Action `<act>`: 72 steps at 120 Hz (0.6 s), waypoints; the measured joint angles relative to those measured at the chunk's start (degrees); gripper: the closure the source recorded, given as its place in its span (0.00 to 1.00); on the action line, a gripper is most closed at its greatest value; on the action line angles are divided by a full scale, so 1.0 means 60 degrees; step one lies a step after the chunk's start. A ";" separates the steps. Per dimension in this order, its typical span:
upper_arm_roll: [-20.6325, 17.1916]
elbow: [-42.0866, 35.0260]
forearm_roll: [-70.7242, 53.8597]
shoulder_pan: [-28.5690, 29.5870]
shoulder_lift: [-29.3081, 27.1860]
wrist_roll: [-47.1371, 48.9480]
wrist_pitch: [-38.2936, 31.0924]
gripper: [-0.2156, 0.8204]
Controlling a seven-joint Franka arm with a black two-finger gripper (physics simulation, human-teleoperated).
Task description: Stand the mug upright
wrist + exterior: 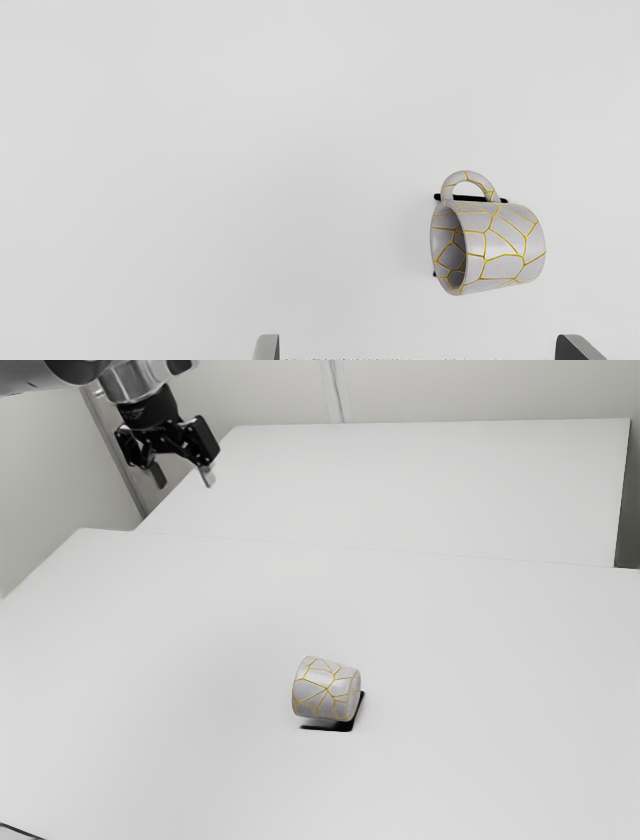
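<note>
High above the table at the exterior view's upper left hangs the gripper (pixel 184 478), well apart from the mug (pixel 325 690). That mug, white with gold crack lines, lies on its side on the white table (pixel 200 660). In the wrist view, the mug (pixel 500 245) shows its open mouth and its dark inside, with the handle (pixel 466 176) sticking out from its side, level with the table. The gripper (pixel 417 347) is open there, its two fingertips wide apart and nothing between them.
Behind the table, a second white surface (pixel 420 490) stretches toward the back wall. A thin dark cable (pixel 20 831) crosses the exterior view's lower left corner. A flat black object lies under the mug.
</note>
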State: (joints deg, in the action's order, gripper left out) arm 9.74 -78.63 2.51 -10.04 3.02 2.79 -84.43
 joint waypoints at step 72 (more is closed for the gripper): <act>0.1183 -0.5901 0.6460 -0.0356 -0.0444 -0.2244 -0.2371 0.21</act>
State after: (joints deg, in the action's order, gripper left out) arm 16.84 -114.04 41.27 -12.18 0.36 -10.67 -98.66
